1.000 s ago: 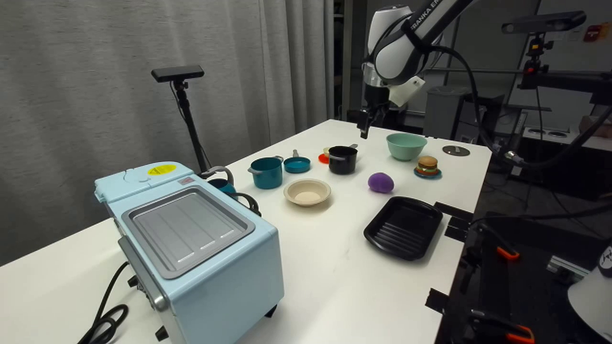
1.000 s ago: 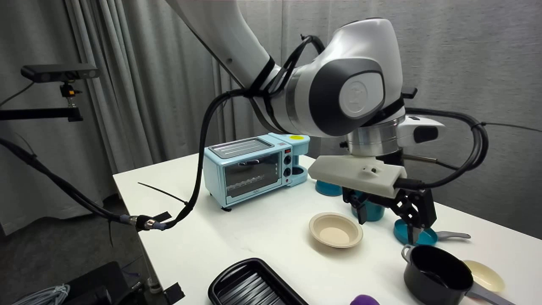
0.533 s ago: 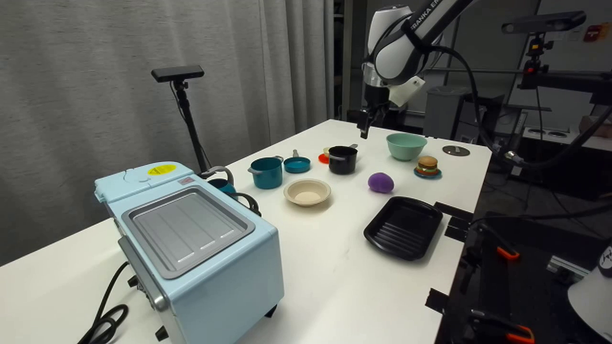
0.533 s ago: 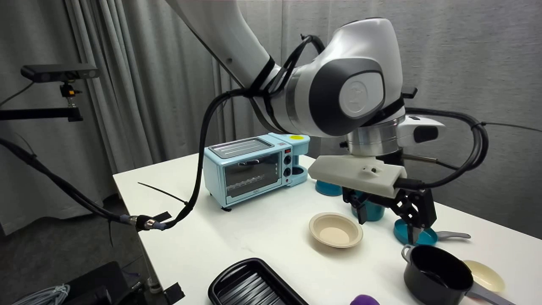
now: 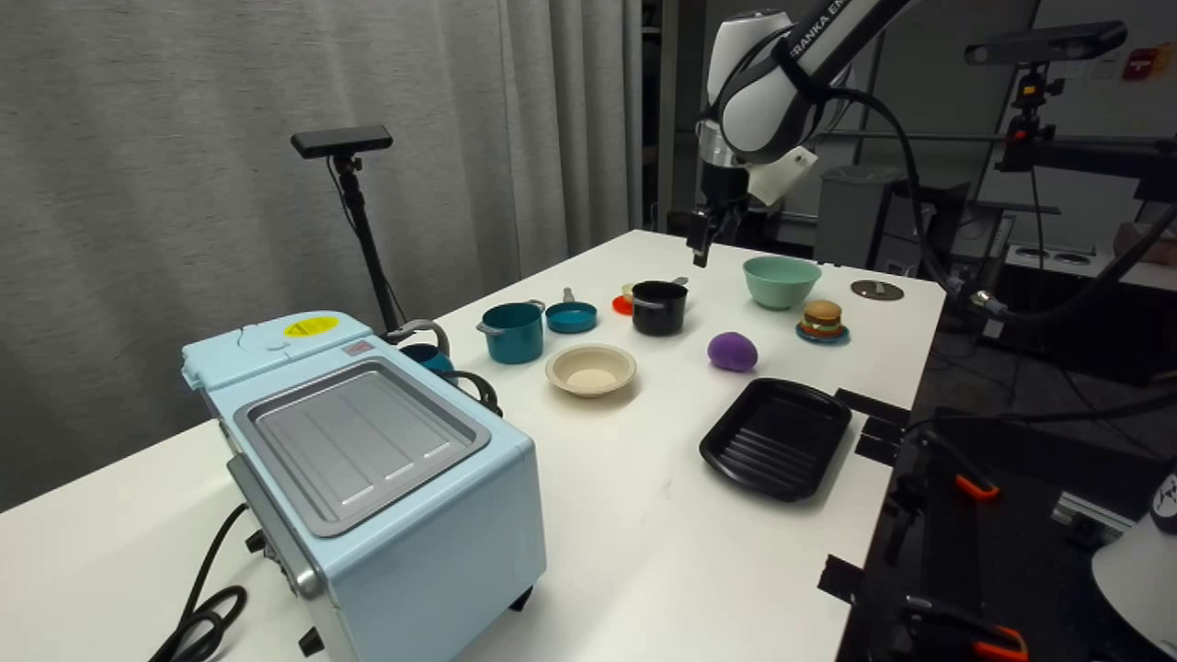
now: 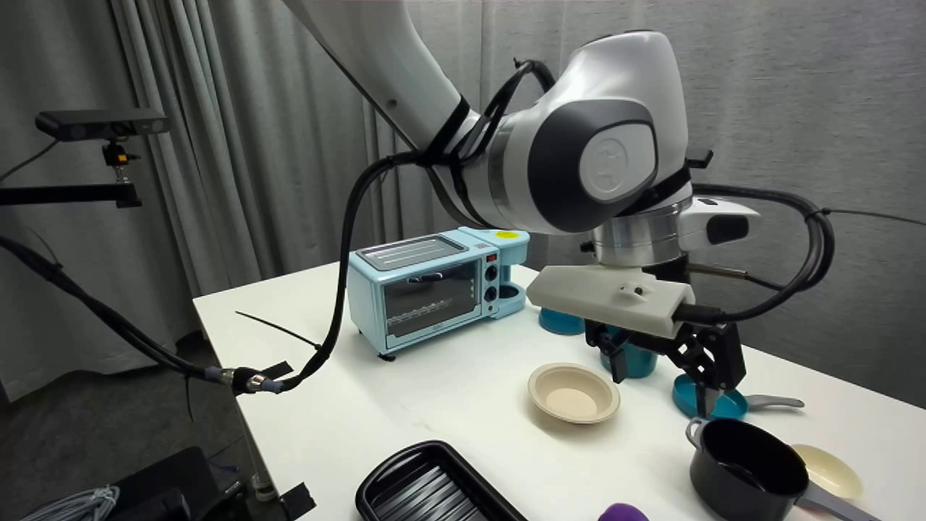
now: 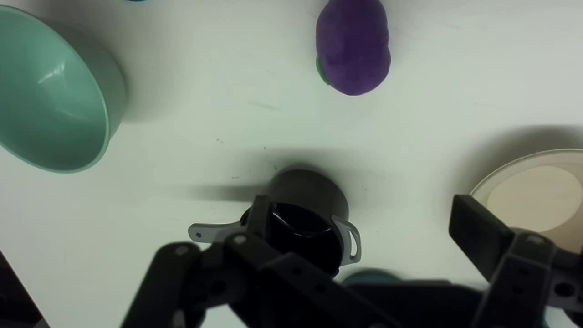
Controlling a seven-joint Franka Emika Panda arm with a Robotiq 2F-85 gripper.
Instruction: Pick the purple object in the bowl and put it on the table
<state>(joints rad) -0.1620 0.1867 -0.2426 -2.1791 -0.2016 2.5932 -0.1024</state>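
The purple object [image 5: 733,351] is a roundish purple lump with a bit of green at its side in the wrist view [image 7: 353,45]. It lies on the white table [image 5: 644,542], apart from the bowl; in an exterior view [image 6: 623,513] the frame edge cuts it off. The cream-white bowl [image 5: 591,370] stands upright on the table and nothing shows inside it; it also shows in an exterior view [image 6: 574,393] and the wrist view [image 7: 537,200]. My gripper [image 6: 662,391] is open and empty above the table. In the wrist view its fingers [image 7: 367,214] are wide apart, between pot and bowl.
A black pot [image 5: 658,309] stands near the purple object, with a pale green bowl [image 5: 781,281] and a toy burger [image 5: 821,319] beyond. A black grill tray [image 5: 778,438] lies near the table edge. Teal cookware [image 5: 512,332] and a light-blue oven [image 5: 386,478] are also on the table.
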